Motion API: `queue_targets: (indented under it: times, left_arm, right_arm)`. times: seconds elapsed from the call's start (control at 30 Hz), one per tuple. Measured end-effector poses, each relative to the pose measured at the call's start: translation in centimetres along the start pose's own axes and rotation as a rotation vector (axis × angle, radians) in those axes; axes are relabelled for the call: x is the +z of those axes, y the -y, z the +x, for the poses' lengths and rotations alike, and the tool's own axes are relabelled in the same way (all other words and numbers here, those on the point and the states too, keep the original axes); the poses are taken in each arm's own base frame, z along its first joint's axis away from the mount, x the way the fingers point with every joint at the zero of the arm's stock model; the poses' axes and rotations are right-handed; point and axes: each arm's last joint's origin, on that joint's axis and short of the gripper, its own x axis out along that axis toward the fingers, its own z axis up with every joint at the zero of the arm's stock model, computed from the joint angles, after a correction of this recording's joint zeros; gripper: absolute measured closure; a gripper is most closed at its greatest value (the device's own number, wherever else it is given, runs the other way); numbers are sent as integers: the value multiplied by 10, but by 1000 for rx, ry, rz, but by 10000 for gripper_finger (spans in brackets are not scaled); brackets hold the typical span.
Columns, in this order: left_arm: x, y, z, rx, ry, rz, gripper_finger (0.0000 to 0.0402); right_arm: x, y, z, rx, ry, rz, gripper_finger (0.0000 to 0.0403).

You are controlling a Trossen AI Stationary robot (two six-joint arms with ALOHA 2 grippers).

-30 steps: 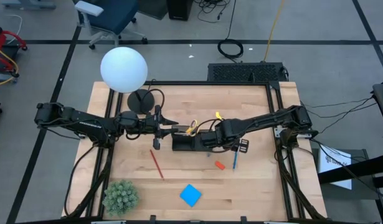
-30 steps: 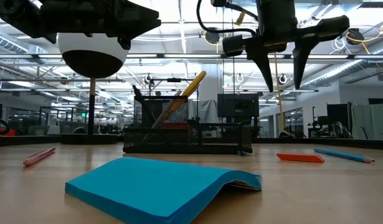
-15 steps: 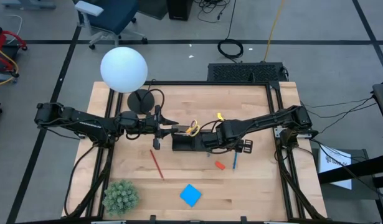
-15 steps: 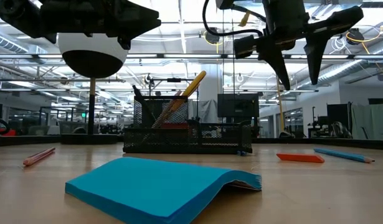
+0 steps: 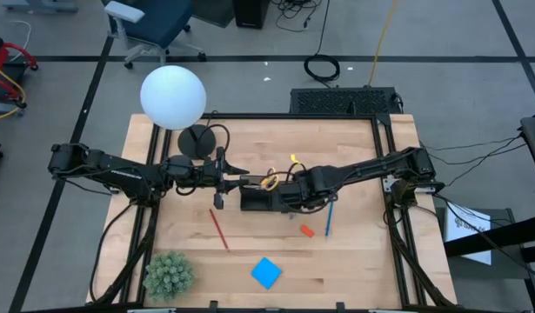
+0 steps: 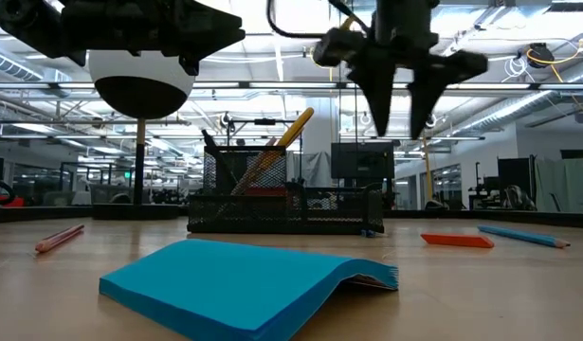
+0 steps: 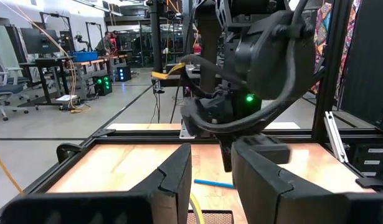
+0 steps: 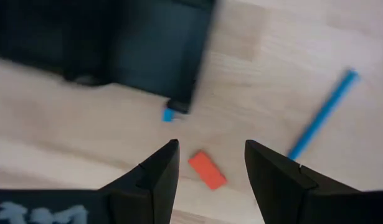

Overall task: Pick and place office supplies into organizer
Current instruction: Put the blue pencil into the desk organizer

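Pincer status: right arm above eraser, empty

Right pincer (image 8: 207, 168) hangs partly open, holding nothing, directly above the orange-red eraser (image 8: 207, 170), beside the organizer (image 5: 260, 198). Left pincer (image 7: 211, 180) waits at the organizer's far end, likewise part-open and empty. Scissors (image 5: 268, 181) already stowed. Remaining on the tabletop (image 5: 354, 261): eraser, blue pen (image 5: 328, 218), red pencil (image 5: 219, 229), blue note pad (image 5: 266, 272).

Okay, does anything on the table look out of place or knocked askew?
Nothing looks damaged or spilled. The red pencil, orange eraser, blue pen and blue note pad lie loose on the wood, outside the organizer.
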Motion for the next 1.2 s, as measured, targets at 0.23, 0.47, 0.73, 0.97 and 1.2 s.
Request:
queue_targets:
  times: [0.23,0.47,0.73,0.97,1.2]
  left_arm:
    - [0,0,0,0,0,0,289]
    - [0,0,0,0,0,0,289]
    - [0,0,0,0,0,0,289]
    - [0,0,0,0,0,0,289]
    - [0,0,0,0,0,0,289]
  right_arm:
    - [6,-24,-3,249,38,-75,232]
    - [10,-55,-18,608,108,-107,232]
    - [22,-76,-38,906,218,-158,232]
    - [21,-80,-45,996,202,-152,232]
    - [16,-70,-31,840,35,-138,232]
